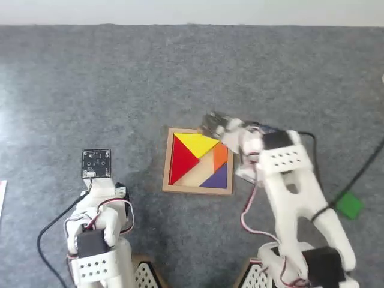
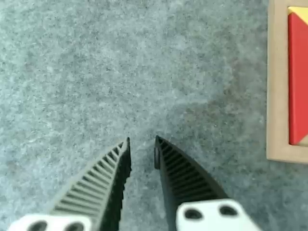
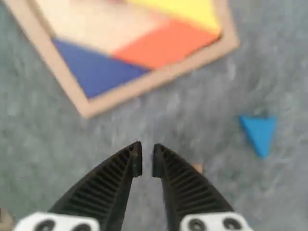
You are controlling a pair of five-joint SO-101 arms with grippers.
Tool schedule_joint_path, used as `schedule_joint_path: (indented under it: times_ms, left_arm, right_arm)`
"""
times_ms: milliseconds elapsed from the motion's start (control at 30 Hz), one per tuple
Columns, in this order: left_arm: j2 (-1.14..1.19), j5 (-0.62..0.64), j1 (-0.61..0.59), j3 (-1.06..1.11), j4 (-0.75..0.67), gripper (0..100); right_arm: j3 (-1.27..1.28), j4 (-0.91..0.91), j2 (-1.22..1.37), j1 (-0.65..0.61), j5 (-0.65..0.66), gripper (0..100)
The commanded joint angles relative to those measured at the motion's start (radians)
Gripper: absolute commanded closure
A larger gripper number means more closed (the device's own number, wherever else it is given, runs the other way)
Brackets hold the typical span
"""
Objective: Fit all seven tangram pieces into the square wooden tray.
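Nearby, tray (image 3: 159,79) lies beyond right gripper (image 3: 144,161).

1. Tray (image 1: 166,168) lies mid-mat (image 1: 120,78).
2. In tray: large triangle (image 1: 180,159) against left rim; second large triangle (image 1: 197,143) along far rim; smaller piece (image 1: 220,157) at right rim; corner triangle (image 1: 217,178) just in front of it.
3. Right gripper (image 3: 147,161) over mat, just outside tray's right rim; small triangle (image 3: 260,132) on mat nearby.
4. Loose block (image 1: 349,205) on mat, well right of tray.
5. Left gripper (image 2: 142,142) over mat, left of tray.
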Motion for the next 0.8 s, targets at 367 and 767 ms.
schedule_joint_path:
  times_ms: [367,767]
  left_arm:
    - [-0.018,-0.002,0.002,-0.012,0.003,92]
    - [-0.018,-0.002,0.002,-0.012,0.003,92]
  right_arm:
    - [0.069,-0.062,0.054,0.340,0.566,76.8]
    - [-0.038,-0.176,0.262,0.268,0.562,77.2]
